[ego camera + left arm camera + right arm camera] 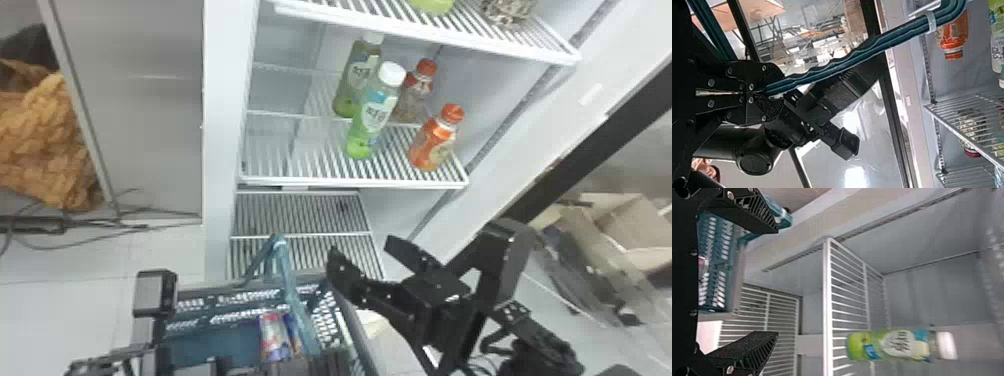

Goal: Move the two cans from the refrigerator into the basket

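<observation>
At the head view's bottom edge, part of my left gripper shows by the basket handle. In the left wrist view the left gripper is shut on the teal handle. My right gripper stands open above the basket's right side, in front of the refrigerator, with nothing between its fingers. The right wrist view shows the right gripper with its fingers wide apart. Inside the basket lie a red and silver can and, beside it, a partly hidden blue can.
Green bottles and orange-capped bottles stand on the refrigerator's middle shelf. A lower rack lies behind the basket. Cardboard boxes are at the right, and an orange cloth is at the left.
</observation>
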